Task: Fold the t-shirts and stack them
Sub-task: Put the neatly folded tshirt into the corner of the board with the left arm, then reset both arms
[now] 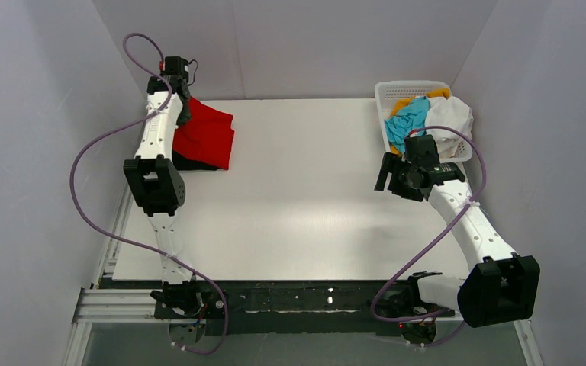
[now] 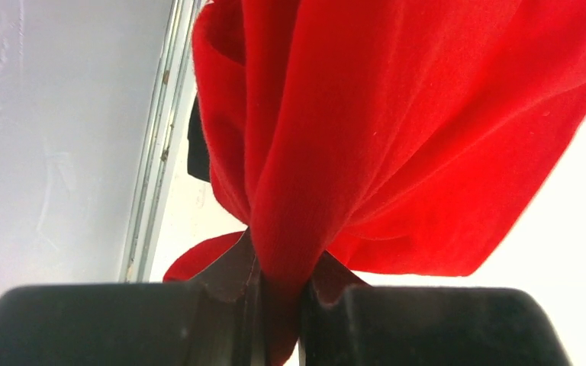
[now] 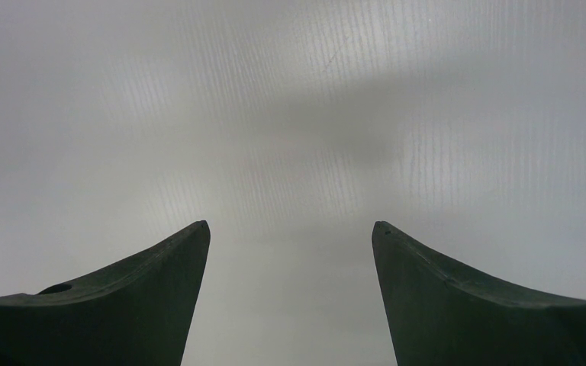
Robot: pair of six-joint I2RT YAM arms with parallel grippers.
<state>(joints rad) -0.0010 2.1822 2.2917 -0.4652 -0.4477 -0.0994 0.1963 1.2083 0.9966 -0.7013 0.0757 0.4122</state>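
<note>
A bright red t-shirt (image 1: 210, 136) hangs bunched at the far left of the table, and my left gripper (image 1: 185, 113) is shut on a gathered fold of it. In the left wrist view the red t-shirt (image 2: 397, 137) fills the frame, pinched in my left gripper (image 2: 286, 267). A black t-shirt (image 1: 191, 162) lies under the red one, with its edge (image 2: 196, 152) showing in front of it. Cyan (image 1: 406, 122), white (image 1: 450, 114) and orange (image 1: 439, 94) t-shirts are heaped in the basket. My right gripper (image 1: 385, 174) hovers open just in front of the basket, with nothing in it (image 3: 290, 225).
The white lattice basket (image 1: 416, 88) stands at the far right corner against the wall. Grey walls close in the table on three sides. A metal rail (image 2: 149, 152) runs along the table's left edge.
</note>
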